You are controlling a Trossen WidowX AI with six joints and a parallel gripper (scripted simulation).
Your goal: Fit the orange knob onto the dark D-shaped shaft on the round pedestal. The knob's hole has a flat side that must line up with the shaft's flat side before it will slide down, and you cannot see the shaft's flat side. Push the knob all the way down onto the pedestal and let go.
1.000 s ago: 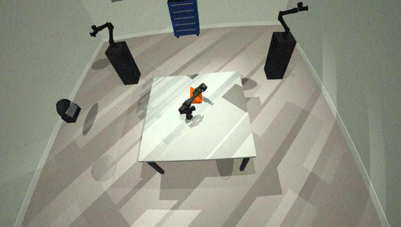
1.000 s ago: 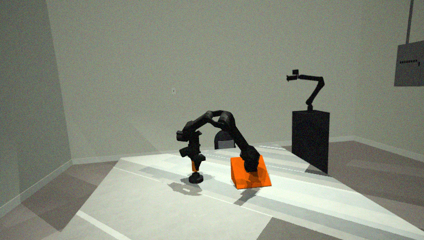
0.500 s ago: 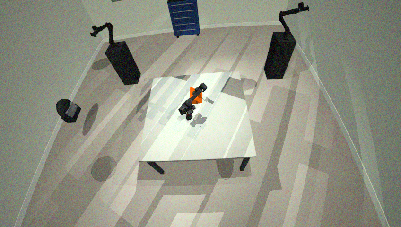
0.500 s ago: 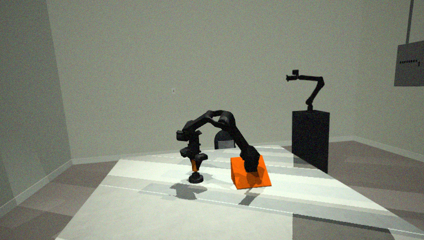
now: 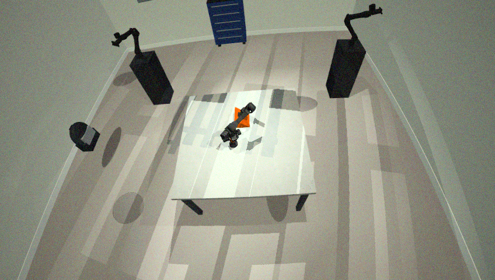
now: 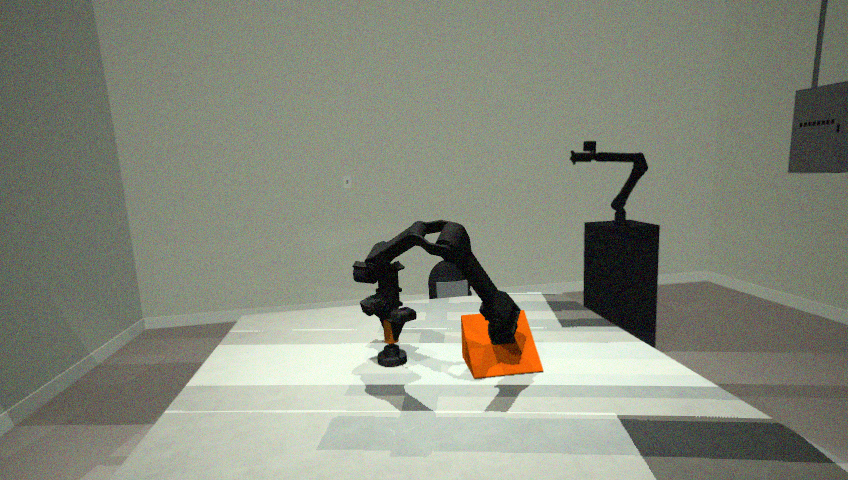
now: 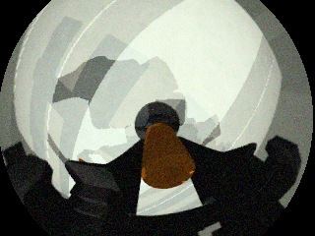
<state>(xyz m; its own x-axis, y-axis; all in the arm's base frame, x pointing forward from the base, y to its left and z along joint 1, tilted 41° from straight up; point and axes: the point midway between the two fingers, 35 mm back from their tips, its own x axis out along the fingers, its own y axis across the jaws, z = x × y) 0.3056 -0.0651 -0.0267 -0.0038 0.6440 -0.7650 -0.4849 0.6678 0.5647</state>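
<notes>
The orange knob (image 6: 389, 331) (image 7: 167, 159) is held between the fingers of my gripper (image 6: 389, 327) (image 7: 160, 141), which points down. The dark round pedestal (image 6: 392, 357) (image 7: 157, 110) (image 5: 233, 143) stands on the table directly under the knob. In the exterior view the knob's lower end is at or just above the pedestal's raised middle; whether they touch I cannot tell. In the wrist view the knob's far end overlaps the pedestal's near part. The shaft and the knob's hole are hidden.
The arm's base stands on an orange wedge (image 5: 244, 122) (image 6: 476, 359) on the white table (image 5: 222, 180) (image 6: 267, 380). Off the table are two black stands (image 5: 152, 77) (image 5: 345, 69) with arms, a blue drawer cabinet (image 5: 227, 24) and a dark rounded bin (image 5: 81, 135).
</notes>
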